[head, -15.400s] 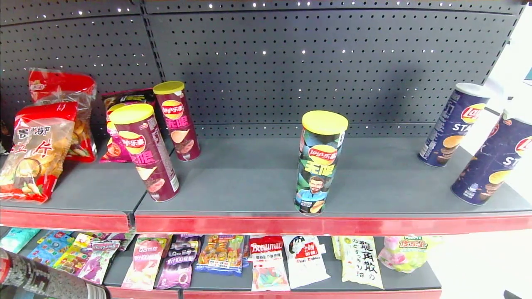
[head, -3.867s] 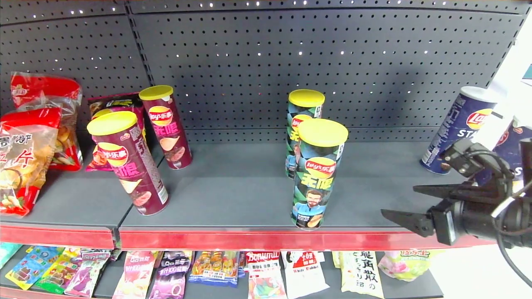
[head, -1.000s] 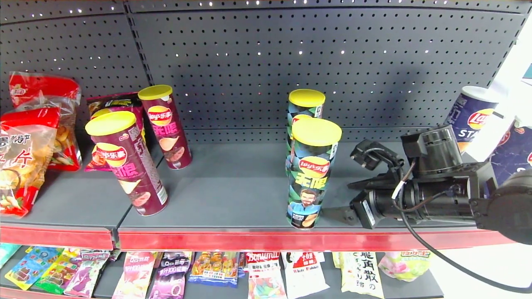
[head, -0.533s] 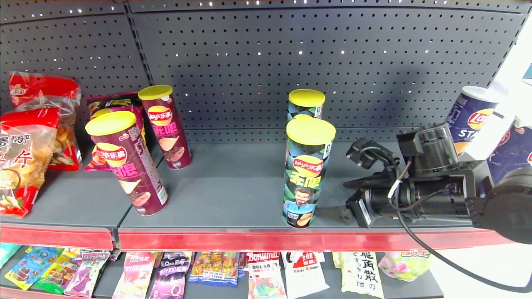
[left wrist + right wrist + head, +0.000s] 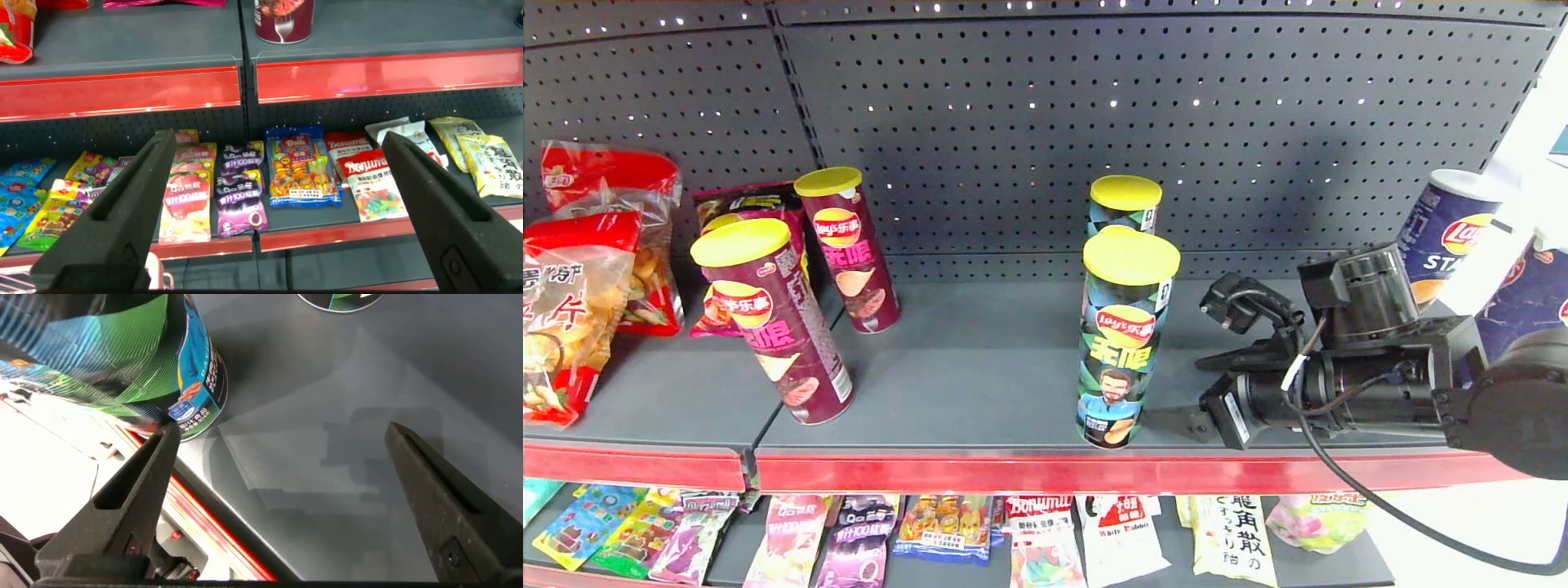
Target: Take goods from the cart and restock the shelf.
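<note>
The left end effector (image 5: 278, 139) is spread wide with nothing between its fingers. It faces the sachets (image 5: 302, 167) on the lower tier, and it has opened wider and come down since earlier.

The front green can (image 5: 1125, 343) stands upright near the front edge of the shelf (image 5: 980, 384), immediately left of the right end effector (image 5: 1184, 392). Over the last second it has slid slightly further left, away from that end effector. It now stands in line ahead of the rear green can (image 5: 1125, 200) (itself added within the last fifteen seconds and unmoved since).

The right end effector has advanced left along the shelf in step with the can, jaws open and gripping nothing. In the right wrist view the can's base sits at the tip of one finger (image 5: 131, 490), not between the two. Contact appears likely, though the head view masks that tip.

Assessment: the can is being nudged into line, not picked up. Placement looks complete bar alignment. The next move calls for a clean withdrawal to the right without dragging the can forward, then more stock from the cart.
</note>
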Tool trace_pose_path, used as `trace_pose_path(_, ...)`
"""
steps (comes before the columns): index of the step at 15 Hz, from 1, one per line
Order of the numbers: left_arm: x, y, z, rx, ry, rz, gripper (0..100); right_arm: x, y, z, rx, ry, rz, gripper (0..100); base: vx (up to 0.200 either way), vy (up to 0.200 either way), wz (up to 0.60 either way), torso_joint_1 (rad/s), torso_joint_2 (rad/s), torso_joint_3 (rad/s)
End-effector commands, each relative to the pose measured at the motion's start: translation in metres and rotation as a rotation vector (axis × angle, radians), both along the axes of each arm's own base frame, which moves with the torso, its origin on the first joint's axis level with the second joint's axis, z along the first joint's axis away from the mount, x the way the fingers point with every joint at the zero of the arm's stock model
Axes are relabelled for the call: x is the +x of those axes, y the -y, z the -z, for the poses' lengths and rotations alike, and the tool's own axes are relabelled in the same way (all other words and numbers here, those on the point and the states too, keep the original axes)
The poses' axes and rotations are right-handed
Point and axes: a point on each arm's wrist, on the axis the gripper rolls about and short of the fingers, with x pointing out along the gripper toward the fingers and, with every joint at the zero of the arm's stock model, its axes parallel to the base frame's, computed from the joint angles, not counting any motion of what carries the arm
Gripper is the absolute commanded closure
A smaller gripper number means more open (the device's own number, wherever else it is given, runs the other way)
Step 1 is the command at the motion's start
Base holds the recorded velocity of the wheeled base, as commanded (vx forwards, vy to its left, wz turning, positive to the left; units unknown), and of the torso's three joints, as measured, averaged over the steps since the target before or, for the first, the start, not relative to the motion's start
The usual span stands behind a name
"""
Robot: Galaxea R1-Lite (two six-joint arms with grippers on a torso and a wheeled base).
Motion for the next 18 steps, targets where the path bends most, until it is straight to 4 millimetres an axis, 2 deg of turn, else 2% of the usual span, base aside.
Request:
trace_pose_path(1,0.0001,0.0,0.0,-0.001,-0.002,-0.001,0,0.0008,-0.0005,0.001,-0.001,-0.001,-0.001,0,0.0,0.0,0.0,0.0,0.0,0.0)
trace_pose_path(18,0.0001,0.0,0.0,-0.001,-0.002,-0.001,0,0.0049,0.0019,0.0047,-0.017,-0.008,0.03,0,0.0,0.0,0.0,0.0,0.0,0.0)
